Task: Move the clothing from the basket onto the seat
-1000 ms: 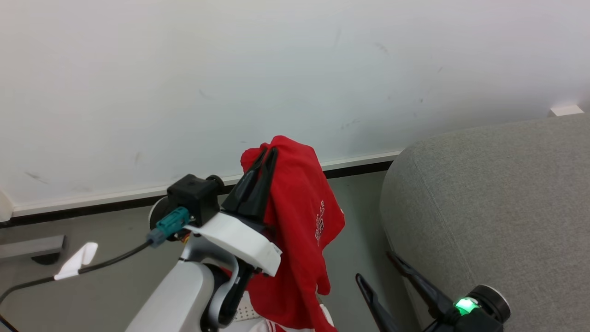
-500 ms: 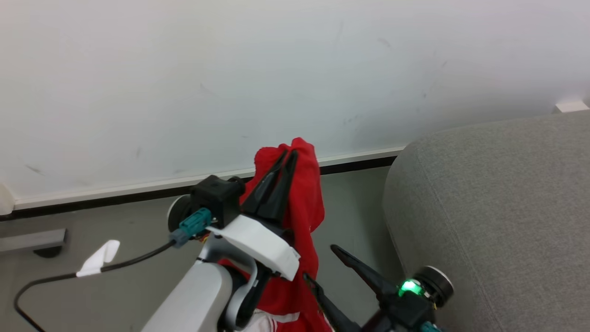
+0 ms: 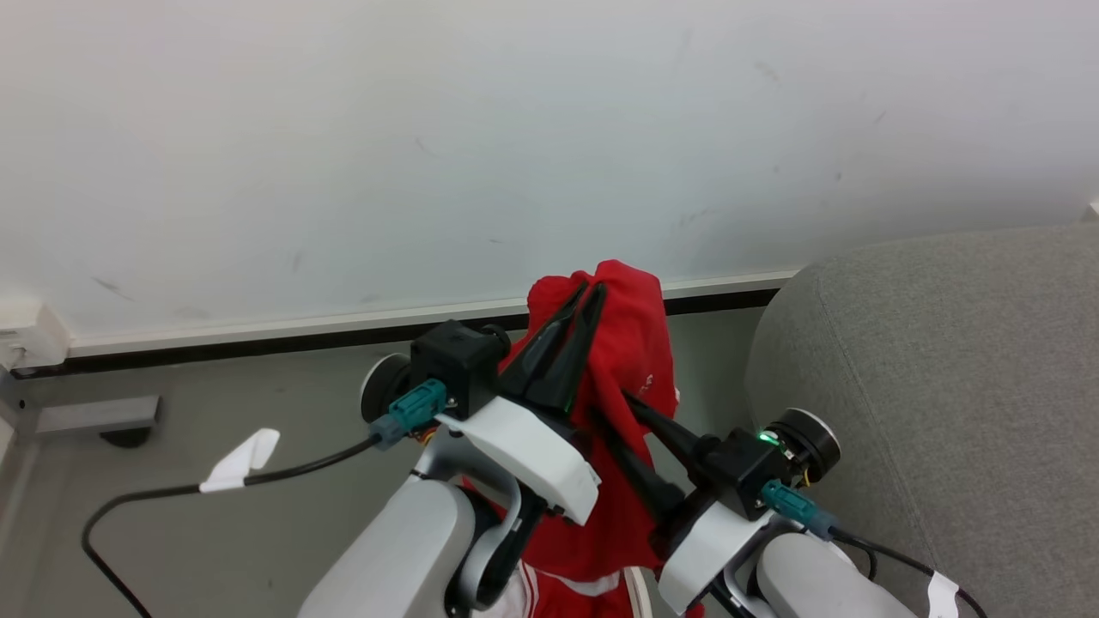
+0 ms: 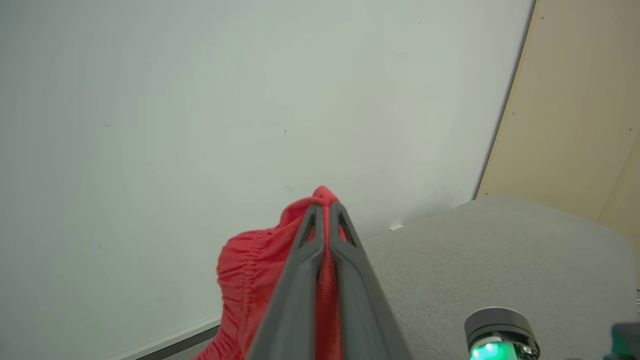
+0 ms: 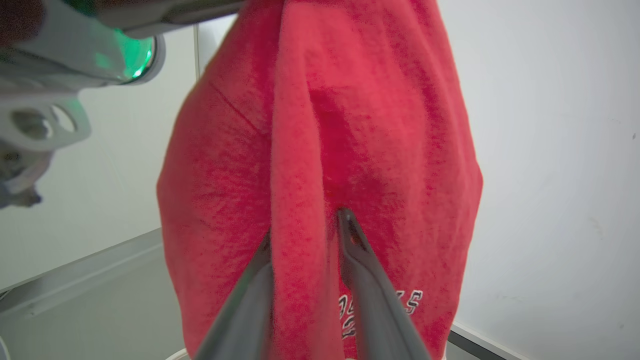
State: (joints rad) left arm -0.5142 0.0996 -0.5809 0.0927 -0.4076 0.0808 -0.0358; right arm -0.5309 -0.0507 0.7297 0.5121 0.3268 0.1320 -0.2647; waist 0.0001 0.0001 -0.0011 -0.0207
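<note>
The red clothing (image 3: 631, 360) hangs in the air just beside the rounded end of the seat (image 3: 944, 386), on the side away from its broad grey top, not touching it. The cloth is soft and a little fuzzy, bunched into a peak at the top and falling in long loose folds. A gathered, puckered band shows in the left wrist view (image 4: 245, 270), and a white stripe (image 3: 592, 588) runs across the lowest part.

The left gripper (image 3: 591, 290) has its 2 long dark fingers pressed together on that peak, with red cloth pinched between them (image 4: 325, 205).

The right gripper (image 3: 608, 406) comes in from the seat's side, lower on the garment. Its 2 fingers are parted, with 1 thick vertical fold of cloth (image 5: 300, 125) between them (image 5: 306, 226). I cannot tell whether they press on it. Small black-and-white lettering (image 5: 380, 305) sits beside the right-hand finger.

The seat is coarse woven grey fabric with a seam near its curved edge. Beyond it stands a scuffed white wall (image 3: 515, 129), with smooth grey floor (image 3: 258, 403) below.
</note>
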